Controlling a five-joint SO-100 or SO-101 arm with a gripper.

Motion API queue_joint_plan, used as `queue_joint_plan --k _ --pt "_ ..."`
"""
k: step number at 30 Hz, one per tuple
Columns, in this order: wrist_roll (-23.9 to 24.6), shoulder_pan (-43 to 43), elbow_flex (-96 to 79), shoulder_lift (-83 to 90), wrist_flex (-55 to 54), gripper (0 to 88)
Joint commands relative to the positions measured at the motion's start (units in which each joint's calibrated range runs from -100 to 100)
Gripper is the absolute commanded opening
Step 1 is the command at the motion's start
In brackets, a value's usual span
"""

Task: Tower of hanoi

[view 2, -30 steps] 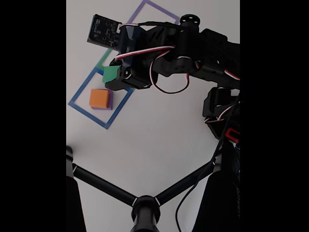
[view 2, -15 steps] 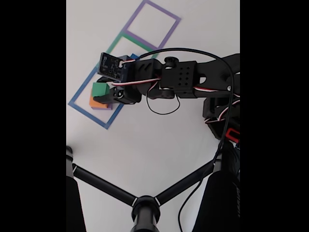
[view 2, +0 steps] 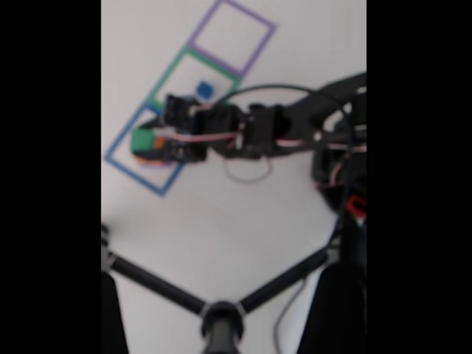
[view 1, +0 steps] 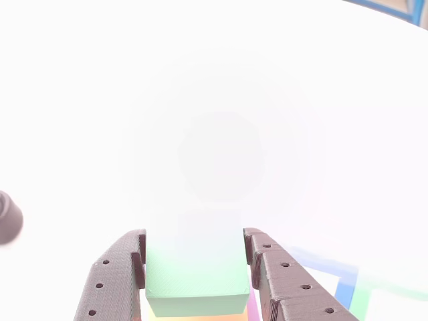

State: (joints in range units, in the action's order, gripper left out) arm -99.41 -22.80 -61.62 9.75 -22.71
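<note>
Stacking green cube (view 1: 194, 284) on the orange one.
Gripper (view 1: 194, 274) closed on it, at nine o'clock in blue square (view 2: 118, 160), for alignment.

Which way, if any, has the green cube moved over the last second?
Yes. In the fixed view the green cube, held in the gripper, has moved down-left, from beside the blue square's upper edge to above the orange cube.
</note>
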Motion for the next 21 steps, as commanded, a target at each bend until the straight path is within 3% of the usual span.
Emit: queue_joint_plan --k 1,21 --pt "-0.59 -0.11 -0.11 0.71 -2.63 7.6" --pt "-0.59 0.17 -1.47 -3.98 -7.81 7.5"
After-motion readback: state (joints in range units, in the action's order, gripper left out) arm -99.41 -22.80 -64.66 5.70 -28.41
